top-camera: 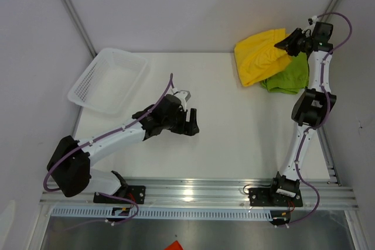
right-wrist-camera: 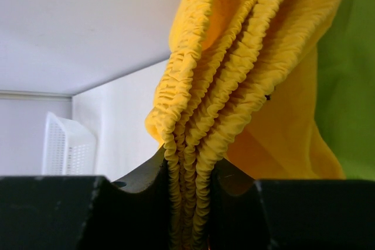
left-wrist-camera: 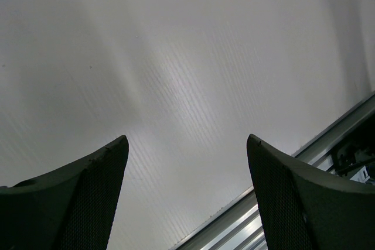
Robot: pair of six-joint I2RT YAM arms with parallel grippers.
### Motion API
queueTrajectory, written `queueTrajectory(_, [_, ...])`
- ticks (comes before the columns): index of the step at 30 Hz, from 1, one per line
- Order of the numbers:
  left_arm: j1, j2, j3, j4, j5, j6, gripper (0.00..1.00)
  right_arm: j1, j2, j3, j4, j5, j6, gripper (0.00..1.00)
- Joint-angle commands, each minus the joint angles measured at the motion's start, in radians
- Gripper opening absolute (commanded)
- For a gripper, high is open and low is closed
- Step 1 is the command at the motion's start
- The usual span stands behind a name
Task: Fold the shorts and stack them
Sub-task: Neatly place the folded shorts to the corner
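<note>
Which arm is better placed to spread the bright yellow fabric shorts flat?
Right. The right gripper is shut on the bright yellow fabric shorts; the left gripper hangs open, far from them.

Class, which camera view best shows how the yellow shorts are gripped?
Right wrist view: the yellow shorts fill it, waistband pinched in the right gripper. The top view shows them small, overlapping the green shorts. The left wrist view misses them.

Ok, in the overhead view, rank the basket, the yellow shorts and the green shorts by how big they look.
1. white mesh basket
2. yellow shorts, bunched up
3. lime green shorts, partly hidden under the yellow pair, so only the visible part is ranked
</note>
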Motion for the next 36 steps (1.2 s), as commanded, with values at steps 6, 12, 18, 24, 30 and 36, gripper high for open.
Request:
queueTrajectory(6, [-0.012, 0.013, 0.06, -0.011, 0.011, 0.011, 0.84, -0.075, -0.03, 0.085, 0.182, -0.16, 0.153, 0.0])
queueTrajectory(12, [-0.015, 0.028, 0.077, -0.018, 0.011, 0.016, 0.84, -0.132, 0.013, 0.06, 0.196, -0.19, 0.138, 0.0])
queueTrajectory(18, [-0.021, 0.039, 0.097, -0.032, 0.006, 0.022, 0.84, -0.198, 0.052, 0.051, 0.191, -0.185, 0.13, 0.0])
queueTrajectory(24, [-0.027, 0.063, 0.107, -0.023, 0.022, 0.019, 0.84, -0.193, 0.038, -0.047, 0.069, -0.075, 0.023, 0.0])
queueTrajectory(30, [-0.042, 0.082, 0.12, -0.026, 0.026, 0.022, 0.83, -0.176, 0.027, -0.193, -0.042, 0.138, -0.035, 0.0])
queueTrajectory(36, [-0.051, 0.076, 0.123, -0.041, 0.023, 0.029, 0.83, -0.178, 0.083, -0.207, -0.103, 0.332, -0.034, 0.01])
